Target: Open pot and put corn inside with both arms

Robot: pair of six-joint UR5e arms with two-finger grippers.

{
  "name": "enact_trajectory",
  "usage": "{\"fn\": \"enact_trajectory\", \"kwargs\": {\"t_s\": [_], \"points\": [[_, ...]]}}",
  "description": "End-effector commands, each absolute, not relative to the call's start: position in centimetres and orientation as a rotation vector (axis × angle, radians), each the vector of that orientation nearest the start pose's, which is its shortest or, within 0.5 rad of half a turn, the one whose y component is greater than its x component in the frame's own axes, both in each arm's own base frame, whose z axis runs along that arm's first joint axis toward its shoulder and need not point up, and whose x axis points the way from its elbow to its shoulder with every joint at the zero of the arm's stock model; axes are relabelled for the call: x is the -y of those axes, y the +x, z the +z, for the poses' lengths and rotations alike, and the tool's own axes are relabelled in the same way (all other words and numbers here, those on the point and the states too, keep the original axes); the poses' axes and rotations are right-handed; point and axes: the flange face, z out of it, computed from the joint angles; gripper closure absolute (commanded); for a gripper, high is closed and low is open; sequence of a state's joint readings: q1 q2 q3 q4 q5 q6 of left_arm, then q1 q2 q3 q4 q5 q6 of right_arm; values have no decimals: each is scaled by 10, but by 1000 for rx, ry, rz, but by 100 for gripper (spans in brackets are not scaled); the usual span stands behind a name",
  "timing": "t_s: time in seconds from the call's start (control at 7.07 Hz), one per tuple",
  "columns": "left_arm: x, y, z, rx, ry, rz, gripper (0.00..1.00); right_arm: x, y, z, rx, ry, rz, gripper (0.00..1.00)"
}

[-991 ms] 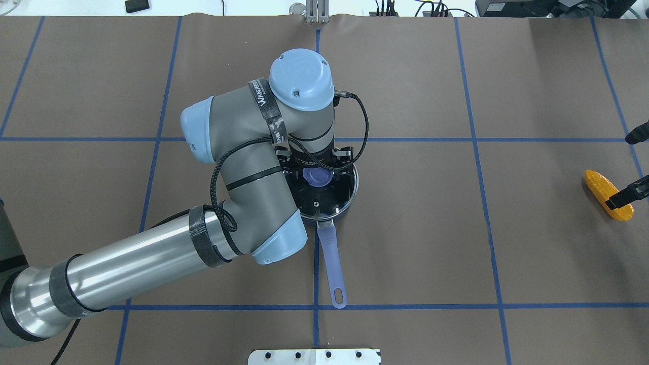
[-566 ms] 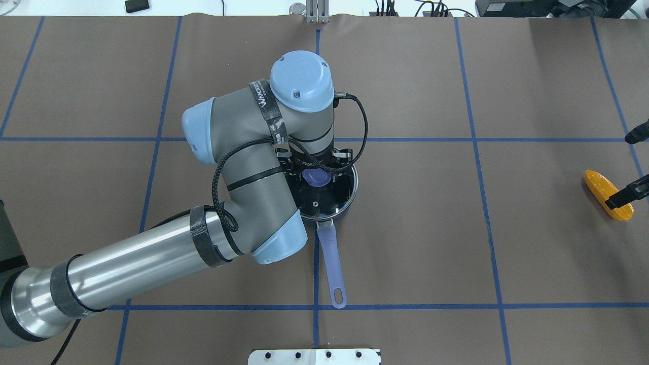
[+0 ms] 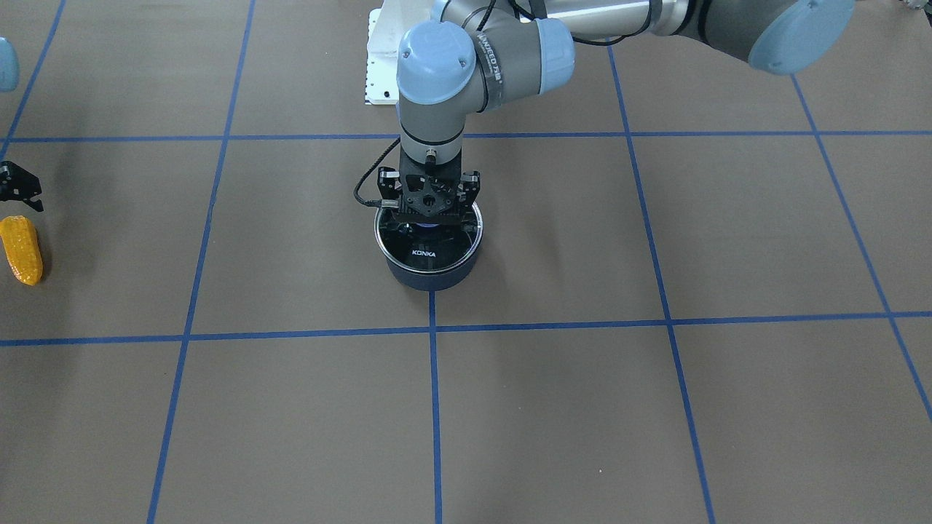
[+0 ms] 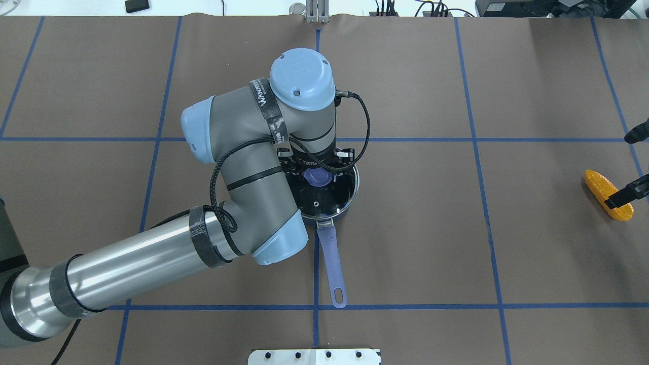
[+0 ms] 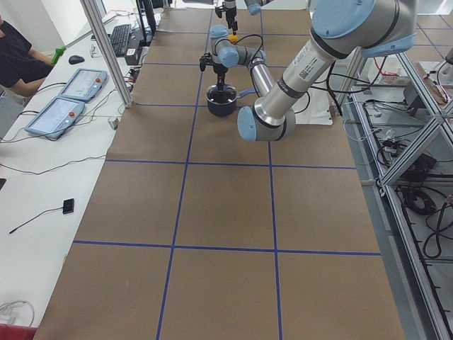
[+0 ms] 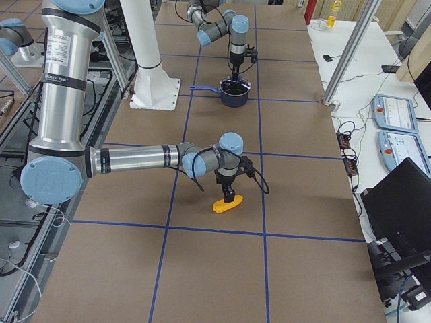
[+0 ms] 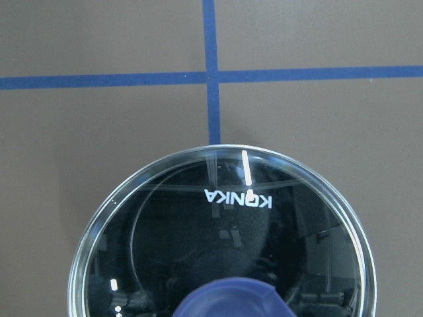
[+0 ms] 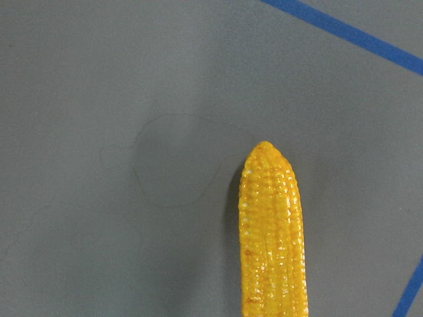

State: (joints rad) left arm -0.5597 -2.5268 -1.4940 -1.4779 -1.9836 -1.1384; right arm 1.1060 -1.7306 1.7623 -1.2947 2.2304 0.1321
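The dark navy pot (image 4: 342,210) stands mid-table with its glass lid (image 3: 434,253) on and its purple handle (image 4: 331,266) pointing toward the robot. My left gripper (image 4: 317,170) hangs straight down over the lid. Its jaws are closed on the purple knob (image 4: 315,177). The left wrist view shows the lid (image 7: 218,218) close below and the top of the knob (image 7: 228,300). The yellow corn (image 4: 606,192) lies flat at the far right. My right gripper (image 4: 617,171) is open just above it. The corn's tapered tip shows in the right wrist view (image 8: 271,224).
Brown table cover with blue tape grid lines (image 4: 476,139). A white base mount (image 4: 314,356) sits at the near edge. In the exterior left view, control tablets (image 5: 67,99) and a seated person are on a side desk.
The left arm dipped slightly toward the lid and came back to about the same height. The pot, the corn and the right gripper have not moved.
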Motion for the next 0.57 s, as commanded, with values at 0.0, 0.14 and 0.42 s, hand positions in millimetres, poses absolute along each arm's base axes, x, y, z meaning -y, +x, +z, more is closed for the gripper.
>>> {"fn": "enact_trajectory", "kwargs": {"t_s": [0.0, 0.14, 0.42], "points": [[476, 548, 90, -890, 47, 33, 44, 428, -134, 628, 709, 94, -476, 4], [492, 521, 90, -920, 27, 20, 44, 429, -133, 635, 697, 105, -498, 4], [509, 464, 124, -925, 72, 56, 44, 436, -138, 648, 692, 82, -496, 6]]}}
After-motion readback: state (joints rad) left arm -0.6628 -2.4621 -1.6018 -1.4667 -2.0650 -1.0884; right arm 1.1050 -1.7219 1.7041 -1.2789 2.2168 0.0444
